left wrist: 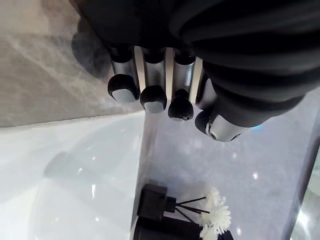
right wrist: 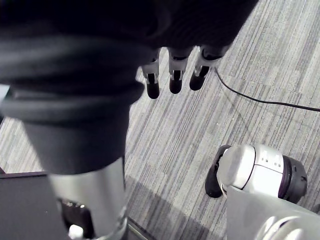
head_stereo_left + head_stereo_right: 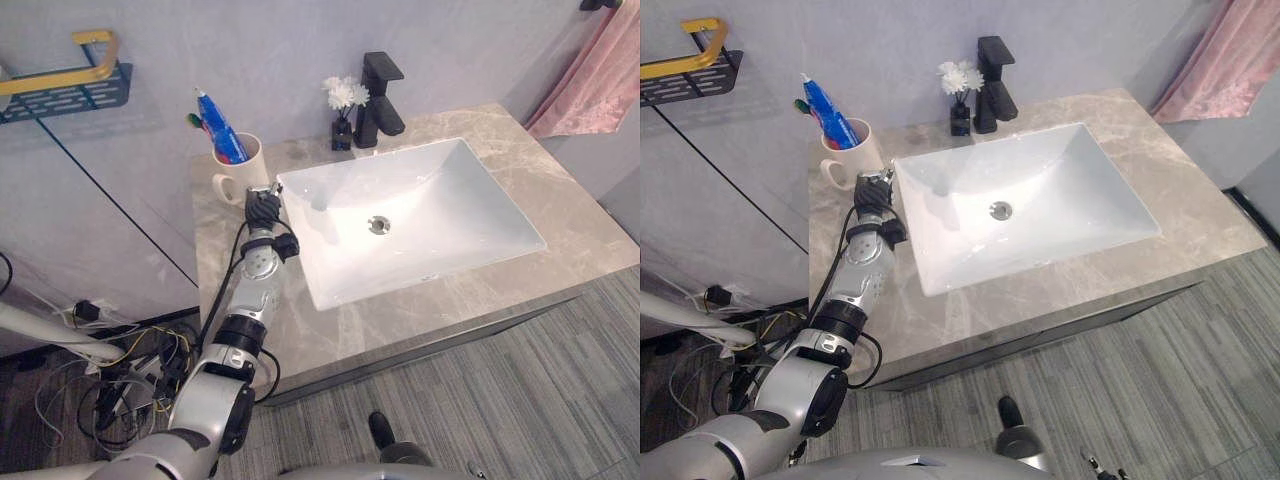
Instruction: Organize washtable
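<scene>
A cream mug (image 3: pixel 238 168) stands at the counter's back left and holds a blue toothpaste tube (image 3: pixel 220 128) and a toothbrush (image 3: pixel 195 121). My left hand (image 3: pixel 263 208) grips the mug, by the left rim of the white basin (image 3: pixel 420 215). Its fingers (image 1: pixel 152 95) are curled around the mug. A small black vase (image 3: pixel 343 130) with white flowers (image 1: pixel 215 217) stands beside the black faucet (image 3: pixel 380 95). My right hand (image 2: pixel 175 80) hangs over the carpeted floor with relaxed fingers and nothing in it.
The grey marble counter (image 3: pixel 590 235) has bare room right of the basin and along its front edge. A dark blue wall shelf (image 3: pixel 65 92) with a yellow handle hangs at the far left. A pink towel (image 3: pixel 600 75) hangs at the upper right.
</scene>
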Robot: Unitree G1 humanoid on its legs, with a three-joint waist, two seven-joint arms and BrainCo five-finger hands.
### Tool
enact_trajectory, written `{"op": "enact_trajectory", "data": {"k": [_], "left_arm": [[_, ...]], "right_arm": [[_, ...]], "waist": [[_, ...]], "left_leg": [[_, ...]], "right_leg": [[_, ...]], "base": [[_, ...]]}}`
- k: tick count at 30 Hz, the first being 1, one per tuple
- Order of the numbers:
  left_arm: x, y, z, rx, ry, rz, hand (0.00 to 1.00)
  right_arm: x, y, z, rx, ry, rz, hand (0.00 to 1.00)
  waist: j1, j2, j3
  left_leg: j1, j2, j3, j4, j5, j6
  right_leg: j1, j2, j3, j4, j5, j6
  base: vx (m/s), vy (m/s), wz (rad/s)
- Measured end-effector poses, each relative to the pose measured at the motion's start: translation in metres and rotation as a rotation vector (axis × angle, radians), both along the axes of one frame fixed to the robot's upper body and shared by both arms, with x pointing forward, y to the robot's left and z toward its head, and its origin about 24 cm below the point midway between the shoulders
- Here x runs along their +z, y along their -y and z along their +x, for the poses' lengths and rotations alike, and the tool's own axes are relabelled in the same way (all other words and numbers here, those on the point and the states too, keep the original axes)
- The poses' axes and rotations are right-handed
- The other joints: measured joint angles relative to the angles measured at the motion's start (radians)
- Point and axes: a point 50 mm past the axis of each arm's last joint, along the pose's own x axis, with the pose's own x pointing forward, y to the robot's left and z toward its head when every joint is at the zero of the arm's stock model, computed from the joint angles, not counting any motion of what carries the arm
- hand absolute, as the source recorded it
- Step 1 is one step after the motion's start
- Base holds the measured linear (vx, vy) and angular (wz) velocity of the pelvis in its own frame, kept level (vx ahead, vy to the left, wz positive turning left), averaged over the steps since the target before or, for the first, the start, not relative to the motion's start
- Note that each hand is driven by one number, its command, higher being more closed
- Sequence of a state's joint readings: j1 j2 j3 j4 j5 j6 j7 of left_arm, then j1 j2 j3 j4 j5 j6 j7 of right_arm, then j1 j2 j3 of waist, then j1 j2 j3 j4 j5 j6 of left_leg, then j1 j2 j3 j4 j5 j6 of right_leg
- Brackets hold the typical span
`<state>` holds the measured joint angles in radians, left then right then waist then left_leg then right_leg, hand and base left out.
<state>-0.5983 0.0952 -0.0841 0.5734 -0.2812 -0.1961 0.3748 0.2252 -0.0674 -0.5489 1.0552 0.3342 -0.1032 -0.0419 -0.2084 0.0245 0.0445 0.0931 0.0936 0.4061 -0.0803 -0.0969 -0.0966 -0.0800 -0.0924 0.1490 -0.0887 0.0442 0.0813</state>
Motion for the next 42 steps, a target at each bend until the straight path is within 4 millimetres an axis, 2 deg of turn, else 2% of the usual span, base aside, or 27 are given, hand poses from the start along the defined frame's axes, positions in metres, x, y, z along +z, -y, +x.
{"op": "enact_trajectory", "data": {"k": [4, 6, 10, 12, 16, 20, 22, 24, 27, 29, 32, 33, 36, 39, 41, 42], "left_arm": [[-0.011, 0.009, -0.018, -0.061, 0.011, 0.067, 1.00], [-0.016, 0.014, -0.026, -0.095, 0.008, 0.079, 1.00], [-0.026, 0.020, -0.053, -0.162, 0.021, 0.100, 1.00], [-0.026, 0.023, -0.070, -0.209, 0.048, 0.104, 1.00], [-0.020, 0.018, -0.088, -0.252, 0.106, 0.109, 1.00], [-0.017, -0.005, -0.108, -0.188, 0.143, 0.109, 1.00], [-0.020, -0.027, -0.119, -0.104, 0.130, 0.113, 1.00], [-0.025, -0.058, -0.132, 0.033, 0.102, 0.129, 1.00], [-0.036, -0.087, -0.150, 0.170, 0.041, 0.147, 1.00], [-0.059, -0.112, -0.160, 0.283, -0.076, 0.188, 1.00], [-0.114, -0.131, -0.181, 0.370, -0.361, 0.193, 1.00], [-0.124, -0.132, -0.187, 0.373, -0.415, 0.192, 1.00], [-0.178, -0.126, -0.221, 0.352, -0.713, 0.155, 1.00], [-0.213, -0.121, -0.252, 0.326, -0.928, 0.105, 1.00], [-0.238, -0.113, -0.282, 0.296, -1.108, 0.049, 1.00], [-0.243, -0.110, -0.289, 0.289, -1.145, 0.034, 1.00]], "right_arm": [[0.000, -0.001, 0.000, 0.007, -0.002, 0.004, 0.00], [-0.001, -0.002, 0.000, 0.016, -0.002, 0.005, 0.00], [-0.002, -0.007, 0.001, 0.048, -0.004, 0.019, 0.00], [-0.002, -0.007, -0.002, 0.048, -0.009, 0.021, 0.00], [-0.003, -0.010, -0.006, 0.082, -0.020, 0.033, 0.00], [-0.003, -0.011, -0.012, 0.062, -0.025, 0.043, 0.00], [-0.004, -0.012, -0.015, 0.051, -0.028, 0.054, 0.00], [-0.004, -0.014, -0.014, 0.071, -0.025, 0.064, 0.00], [-0.005, -0.016, -0.017, 0.073, -0.034, 0.072, 0.00], [-0.006, -0.018, -0.021, 0.070, -0.051, 0.083, 0.00], [-0.007, -0.021, -0.023, 0.078, -0.057, 0.091, 0.00], [-0.007, -0.021, -0.023, 0.081, -0.058, 0.093, 0.00], [-0.008, -0.024, -0.023, 0.095, -0.066, 0.102, 0.00], [-0.008, -0.025, -0.021, 0.100, -0.064, 0.103, 0.00], [-0.008, -0.025, -0.021, 0.100, -0.066, 0.105, 0.00], [-0.008, -0.025, -0.021, 0.100, -0.067, 0.106, 0.00]], "waist": [[0.008, 0.006, 0.000], [0.022, 0.010, -0.001], [0.040, 0.016, -0.005], [0.059, 0.022, -0.009], [0.084, 0.027, -0.022], [0.087, 0.027, -0.035], [0.091, 0.019, -0.048], [0.101, 0.010, -0.053], [0.112, -0.002, -0.068], [0.119, -0.017, -0.070], [0.126, -0.028, -0.078], [0.128, -0.030, -0.078], [0.136, -0.038, -0.075], [0.135, -0.051, -0.070], [0.134, -0.056, -0.070], [0.134, -0.056, -0.070]], "left_leg": [[-0.001, 0.001, -0.019, 0.011, 0.000, 0.000], [-0.002, 0.003, -0.028, 0.016, 0.000, 0.000], [-0.016, 0.003, -0.060, 0.036, 0.000, 0.001], [-0.018, 0.003, -0.082, 0.044, 0.001, 0.003], [-0.017, 0.001, -0.105, 0.047, 0.007, 0.010], [-0.013, 0.002, -0.130, 0.045, 0.019, 0.009], [-0.010, 0.005, -0.139, 0.044, 0.024, 0.007], [0.001, 0.006, -0.145, 0.045, 0.027, 0.006], [0.001, 0.005, -0.154, 0.046, 0.030, 0.008], [0.002, 0.002, -0.171, 0.044, 0.033, 0.010], [0.004, -0.002, -0.194, 0.036, 0.044, 0.013], [0.006, -0.002, -0.194, 0.035, 0.045, 0.013], [0.023, -0.002, -0.195, 0.033, 0.045, 0.012], [0.030, -0.002, -0.195, 0.032, 0.045, 0.012], [0.038, -0.003, -0.194, 0.026, 0.045, 0.012], [0.039, -0.003, -0.193, 0.025, 0.045, 0.012]], "right_leg": [[0.014, -0.003, -0.028, 0.003, 0.000, 0.000], [0.015, -0.003, -0.038, 0.011, -0.001, 0.000], [0.020, -0.011, -0.068, 0.021, -0.004, -0.002], [0.023, -0.013, -0.088, 0.042, -0.012, -0.002], [0.033, -0.020, -0.107, 0.054, -0.022, 0.003], [0.042, -0.021, -0.136, 0.071, -0.036, 0.005], [0.049, -0.019, -0.145, 0.071, -0.037, 0.006], [0.065, -0.019, -0.151, 0.071, -0.037, 0.006], [0.074, -0.021, -0.160, 0.071, -0.037, 0.006], [0.084, -0.025, -0.177, 0.071, -0.041, 0.009], [0.095, -0.031, -0.198, 0.071, -0.043, 0.011], [0.098, -0.031, -0.199, 0.071, -0.043, 0.011], [0.107, -0.031, -0.201, 0.071, -0.045, 0.014], [0.116, -0.031, -0.201, 0.072, -0.048, 0.015], [0.117, -0.031, -0.199, 0.078, -0.054, 0.016], [0.117, -0.031, -0.199, 0.078, -0.055, 0.016]], "base": [[-0.01, 0.000, 0.13], [-0.03, -0.001, 0.14], [-0.05, 0.001, 0.21], [-0.06, 0.010, 0.24], [-0.06, 0.006, 0.18], [-0.05, -0.021, 0.15], [-0.04, -0.022, 0.12], [-0.05, -0.009, 0.06], [-0.04, 0.006, 0.10], [-0.07, 0.014, 0.25], [-0.04, 0.008, 0.19], [-0.02, -0.001, 0.04], [0.00, 0.000, 0.00], [0.00, 0.000, 0.00], [0.00, 0.000, 0.00], [0.00, 0.000, 0.00]]}}
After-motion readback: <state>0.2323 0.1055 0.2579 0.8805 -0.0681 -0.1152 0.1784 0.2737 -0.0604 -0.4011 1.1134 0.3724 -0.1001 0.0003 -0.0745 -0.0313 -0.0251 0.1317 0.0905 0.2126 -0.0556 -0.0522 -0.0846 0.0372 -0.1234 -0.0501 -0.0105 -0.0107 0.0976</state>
